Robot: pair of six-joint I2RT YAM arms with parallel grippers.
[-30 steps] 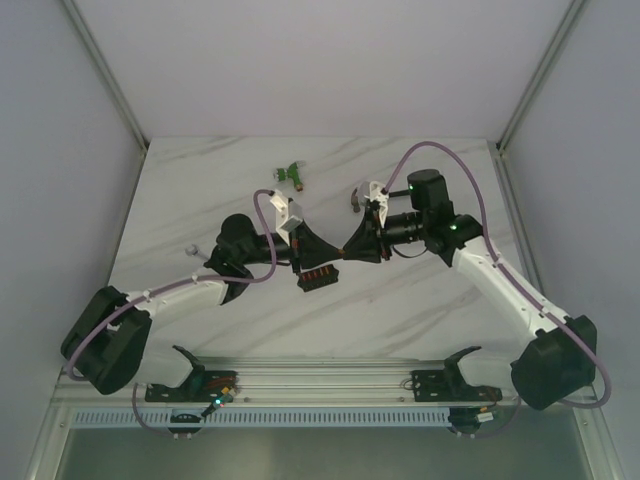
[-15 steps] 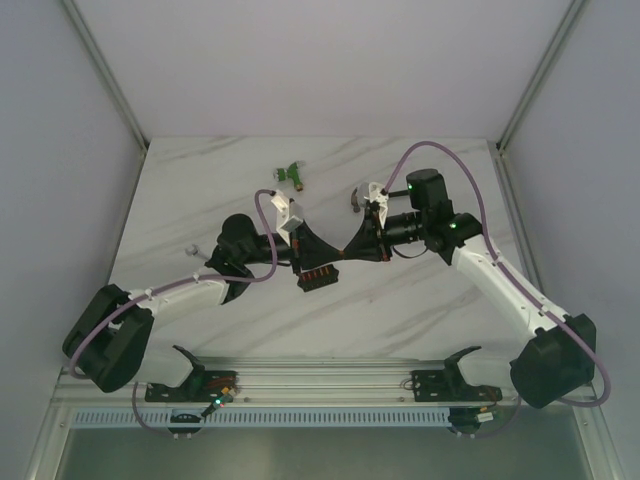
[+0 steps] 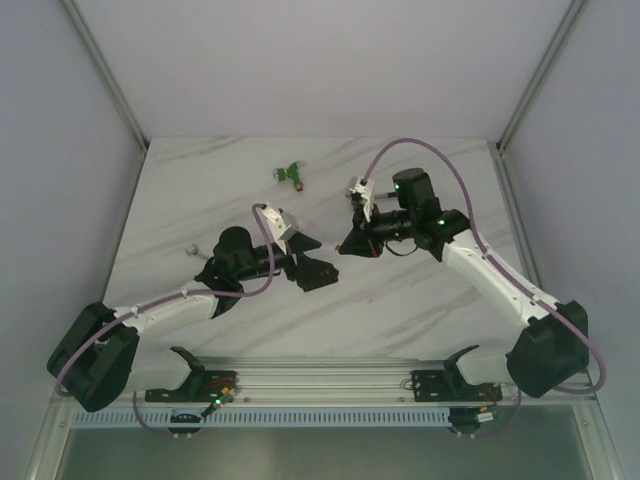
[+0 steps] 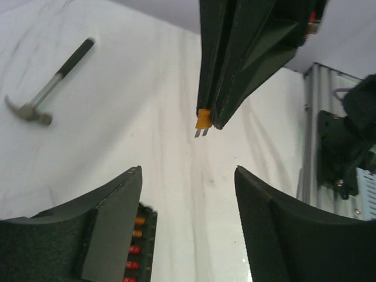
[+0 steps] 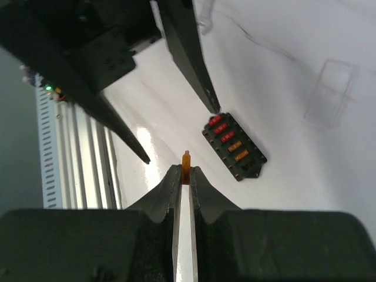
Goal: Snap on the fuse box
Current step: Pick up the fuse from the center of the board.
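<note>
Marble table (image 3: 200,200): fuse box (image 5: 235,145), hammer (image 4: 53,87), green connector (image 3: 291,174), clear lid (image 5: 332,94).

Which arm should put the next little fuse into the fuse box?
Right, probably. The right tool pinches an orange fuse close to the fuse box. The left tool is open and empty.

Left gripper (image 4: 188,176) spread open; right gripper (image 5: 185,171) opposite it, pinched on an orange fuse (image 5: 186,158).

White marble tabletop (image 3: 200,200) bore grey veins. Black rectangular plastic fuse box (image 5: 234,147) showed a red-and-orange fuse row (image 5: 226,137); small loose fuse (image 5: 186,160) was orange; 12-o'clock plastic connector (image 3: 291,174) was green.
</note>
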